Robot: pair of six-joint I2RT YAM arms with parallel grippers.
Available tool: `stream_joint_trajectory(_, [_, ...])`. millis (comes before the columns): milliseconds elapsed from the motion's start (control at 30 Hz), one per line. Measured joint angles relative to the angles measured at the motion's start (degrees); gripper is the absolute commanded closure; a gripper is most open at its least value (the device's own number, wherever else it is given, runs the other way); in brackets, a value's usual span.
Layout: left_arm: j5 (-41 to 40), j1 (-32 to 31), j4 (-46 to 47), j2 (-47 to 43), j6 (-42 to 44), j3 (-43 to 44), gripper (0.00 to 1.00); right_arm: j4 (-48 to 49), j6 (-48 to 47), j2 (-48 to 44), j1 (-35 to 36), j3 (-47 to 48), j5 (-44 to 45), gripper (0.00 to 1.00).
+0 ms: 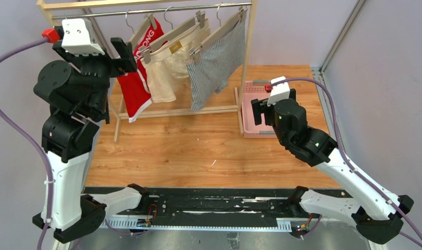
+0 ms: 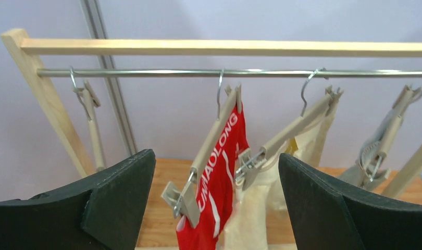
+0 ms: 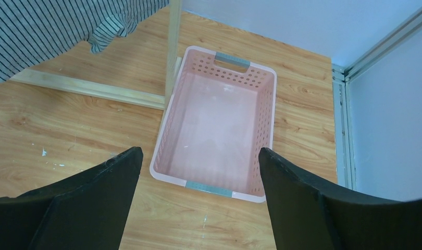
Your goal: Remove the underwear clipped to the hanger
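Observation:
Three pairs of underwear hang clipped to wooden hangers on a rack rail point(image 1: 162, 10): red boxers with white lettering point(image 1: 135, 88), cream boxers point(image 1: 164, 78) and pinstriped boxers point(image 1: 214, 62). My left gripper point(image 1: 123, 52) is raised at the rack's left end, open and empty. In the left wrist view it point(image 2: 216, 161) faces the red boxers point(image 2: 219, 177) and their near clip point(image 2: 185, 200), short of touching; the cream pair point(image 2: 250, 219) hangs just right. My right gripper point(image 1: 261, 112) is open and empty, hovering over the table before the basket, as the right wrist view point(image 3: 198, 156) shows.
A pink perforated basket point(image 3: 211, 187) stands empty on the wooden table right of the rack's right post point(image 3: 172, 52); it also shows in the top view point(image 1: 249, 112). The pinstriped boxers' hem point(image 3: 42, 31) hangs at the upper left. An empty hanger point(image 2: 91, 125) hangs at the rail's left end.

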Motion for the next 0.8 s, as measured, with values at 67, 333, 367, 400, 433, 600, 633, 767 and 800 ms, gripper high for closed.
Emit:
stream_joint_trajectory(67, [-1.33, 0.0, 0.04, 1.84, 1.16, 2.19, 0.02, -0.04, -0.11, 0.04, 0.0, -0.15, -0.37, 0.16])
stream_joint_trajectory(333, [-6.16, 0.09, 0.87, 10.86, 8.17, 9.53, 0.02, 0.0, -0.2, 0.72, 0.02, -0.2, -1.92, 0.16])
stream_joint_trajectory(367, [-6.43, 0.33, 0.79, 12.48, 8.94, 10.54, 0.01, -0.02, -0.2, 0.85, 0.02, -0.2, -2.19, 0.16])
stream_joint_trajectory(400, [-6.29, 0.76, 0.44, 13.66, 9.14, 11.54, 0.01, -0.02, -0.2, 0.94, 0.02, -0.2, -2.36, 0.16])
stream_joint_trajectory(433, [-5.9, 1.57, -0.28, 15.21, 9.31, 13.18, 0.03, -0.02, -0.2, 1.01, 0.04, -0.22, -2.47, 0.16])
stream_joint_trajectory(600, [-1.27, 9.81, -5.03, 21.55, 6.67, 22.56, 0.04, 0.0, -0.17, 1.03, 0.24, -0.74, -3.19, 0.16])
stream_joint_trajectory(633, [-0.48, 11.37, -5.79, 22.12, 5.92, 23.67, 0.04, -0.02, -0.17, 1.01, 0.24, -0.92, -3.26, 0.16])
stream_joint_trajectory(767, [2.1, 12.83, -7.69, 21.59, 4.22, 23.8, 0.07, -0.02, -0.15, 1.01, 0.24, -1.51, -3.39, 0.16])
stream_joint_trajectory(800, [2.69, 12.85, -7.8, 21.31, 3.98, 23.39, 0.07, -0.02, -0.15, 1.01, 0.26, -1.62, -3.45, 0.16])
